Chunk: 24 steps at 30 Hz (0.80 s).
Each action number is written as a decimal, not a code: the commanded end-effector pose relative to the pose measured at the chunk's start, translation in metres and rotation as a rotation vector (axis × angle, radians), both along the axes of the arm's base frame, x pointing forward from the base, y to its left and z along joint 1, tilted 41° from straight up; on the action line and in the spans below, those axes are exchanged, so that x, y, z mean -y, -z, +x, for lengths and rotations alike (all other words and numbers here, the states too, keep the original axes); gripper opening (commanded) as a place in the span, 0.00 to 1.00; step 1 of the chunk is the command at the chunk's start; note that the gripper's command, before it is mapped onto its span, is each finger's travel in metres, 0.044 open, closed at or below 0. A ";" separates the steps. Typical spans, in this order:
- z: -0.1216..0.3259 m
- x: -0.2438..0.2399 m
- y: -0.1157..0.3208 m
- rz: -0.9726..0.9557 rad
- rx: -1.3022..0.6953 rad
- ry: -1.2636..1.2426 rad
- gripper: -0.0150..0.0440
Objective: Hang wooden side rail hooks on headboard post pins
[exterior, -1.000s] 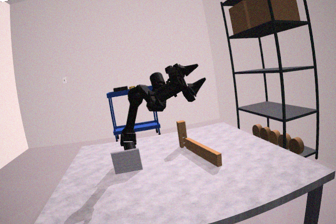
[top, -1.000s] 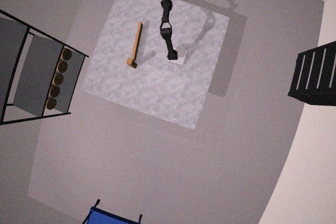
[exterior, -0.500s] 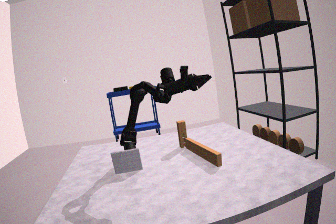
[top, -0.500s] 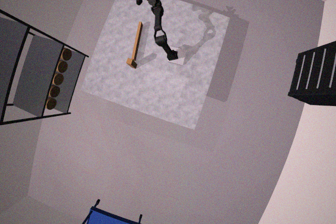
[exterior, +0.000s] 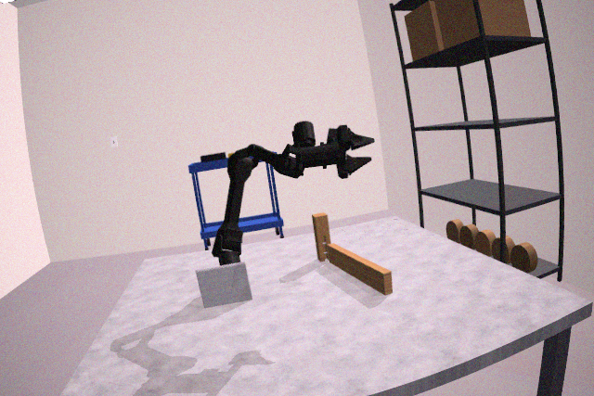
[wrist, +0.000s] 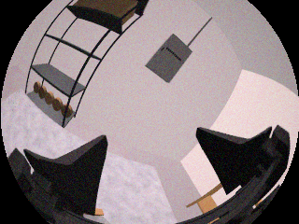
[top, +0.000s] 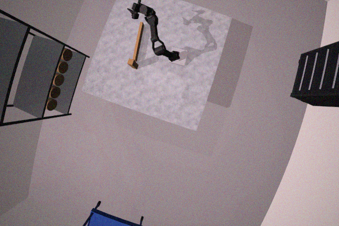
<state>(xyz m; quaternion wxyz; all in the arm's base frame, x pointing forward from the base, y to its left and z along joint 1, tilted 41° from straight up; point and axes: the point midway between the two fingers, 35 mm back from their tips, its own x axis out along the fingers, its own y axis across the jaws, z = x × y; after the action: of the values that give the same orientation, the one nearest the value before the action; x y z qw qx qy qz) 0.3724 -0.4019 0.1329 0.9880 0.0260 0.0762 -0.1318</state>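
Note:
The wooden side rail (top: 138,40) (exterior: 359,268) lies along the table, on its narrow edge. One end meets the upright headboard post (top: 132,63) (exterior: 320,236); the other end points away from it. Small metal bits show in the narrow gap between rail and post in the exterior view; whether hooks sit on pins cannot be told. The post's slot and pins are hidden. My gripper (top: 129,2) (exterior: 372,149) (wrist: 153,137) is open and empty, high above the table, beyond the rail's far end. A small wooden edge shows low beside the left finger in the wrist view.
The table (top: 164,95) (exterior: 456,325) carries the arm's base behind a grey plate (exterior: 224,285). A black shelf rack (top: 28,27) (exterior: 498,161) stands beyond the table, on the post and rail's side. A blue cart (exterior: 242,224) stands behind the arm.

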 end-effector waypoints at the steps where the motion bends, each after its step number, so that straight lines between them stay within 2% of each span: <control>1: 0.016 -0.072 -0.009 -0.340 -0.135 -0.213 1.00; 12: 0.019 -0.160 -0.026 -0.822 -0.208 -0.481 1.00; 24: 0.001 -0.252 -0.037 -1.381 -0.159 -0.764 1.00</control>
<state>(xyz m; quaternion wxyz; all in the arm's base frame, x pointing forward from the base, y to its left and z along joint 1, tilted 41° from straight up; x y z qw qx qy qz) 0.3899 -0.2160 0.1713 0.8590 -0.4892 0.1015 0.1117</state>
